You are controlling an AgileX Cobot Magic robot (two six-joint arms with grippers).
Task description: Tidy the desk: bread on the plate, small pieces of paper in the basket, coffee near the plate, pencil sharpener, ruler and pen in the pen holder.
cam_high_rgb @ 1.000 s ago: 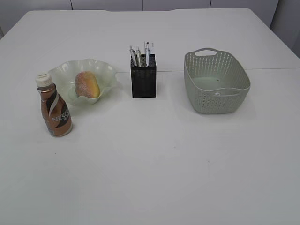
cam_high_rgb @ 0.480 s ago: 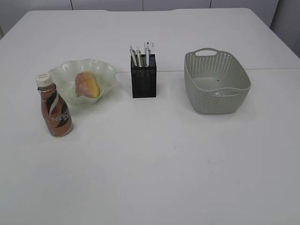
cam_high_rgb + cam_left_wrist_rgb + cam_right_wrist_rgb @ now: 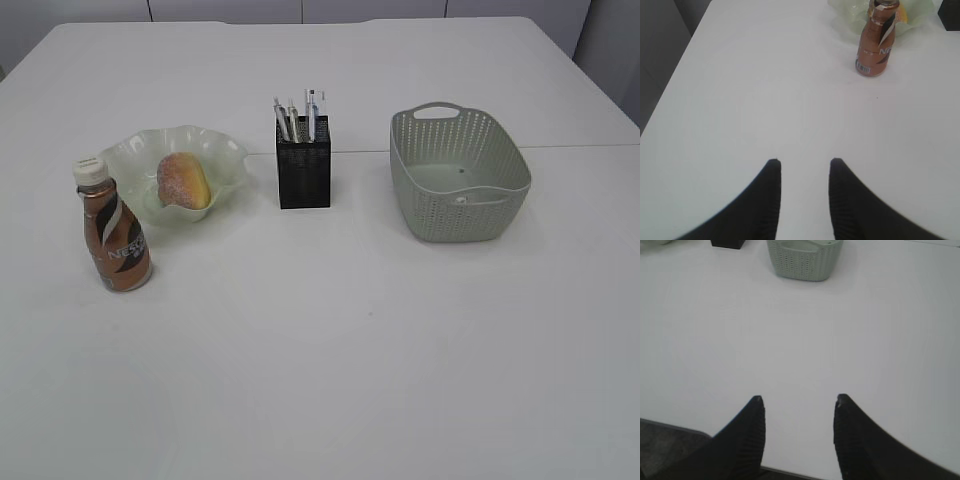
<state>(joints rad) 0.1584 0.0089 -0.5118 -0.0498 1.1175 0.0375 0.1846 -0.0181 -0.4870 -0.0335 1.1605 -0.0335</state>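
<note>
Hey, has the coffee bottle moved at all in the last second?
No. The coffee bottle stands in front of the plate's left edge as before; everything shifts slightly together, so that is the view, not the bottle.

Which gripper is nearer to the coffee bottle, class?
Left. The left gripper hangs open over bare table with the coffee bottle just ahead. The right gripper sits toward the basket side, bottle out of its view.

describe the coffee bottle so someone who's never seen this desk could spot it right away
On the white table, look to the left side, where a pale green wavy-edged plate holds a bread roll. Just in front and left of it stands the coffee bottle, upright. It is the only brown thing there, with a cream cap and a swirled label.
</note>
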